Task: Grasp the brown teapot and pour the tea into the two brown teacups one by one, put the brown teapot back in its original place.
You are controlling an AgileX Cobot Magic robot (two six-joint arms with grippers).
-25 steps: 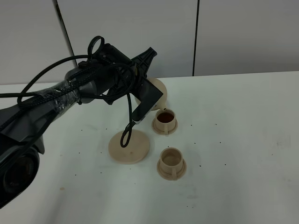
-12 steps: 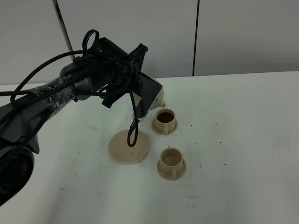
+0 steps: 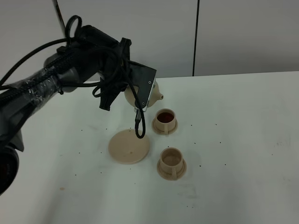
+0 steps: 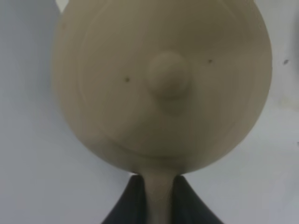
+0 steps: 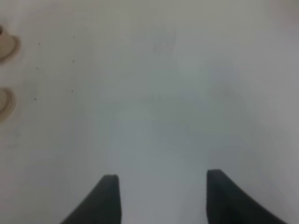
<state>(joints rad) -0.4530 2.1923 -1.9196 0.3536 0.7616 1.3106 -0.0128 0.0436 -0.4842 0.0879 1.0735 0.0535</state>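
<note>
The brown teapot [image 3: 156, 91] hangs in the air above the table, close to upright, its short spout facing the far teacup [image 3: 164, 121]. My left gripper [image 4: 159, 201] is shut on the teapot's loop handle [image 4: 159, 193]. The left wrist view is filled by the lid and its knob [image 4: 168, 79]. The far teacup holds dark tea. The near teacup [image 3: 171, 163] stands in front of it, and I see no dark tea inside. The round saucer plate [image 3: 129, 146] lies bare, left of the cups. My right gripper [image 5: 161, 200] is open over bare table.
The left arm [image 3: 70, 74] and its looping black cables [image 3: 139, 123] hang over the plate and hide most of the teapot. Both cups show at the edge of the right wrist view [image 5: 4, 46]. A wall rises behind the white table [image 3: 243, 140].
The left arm has risen and swung back to the left. The teapot has tipped back from its pouring tilt over the far cup toward upright.
</note>
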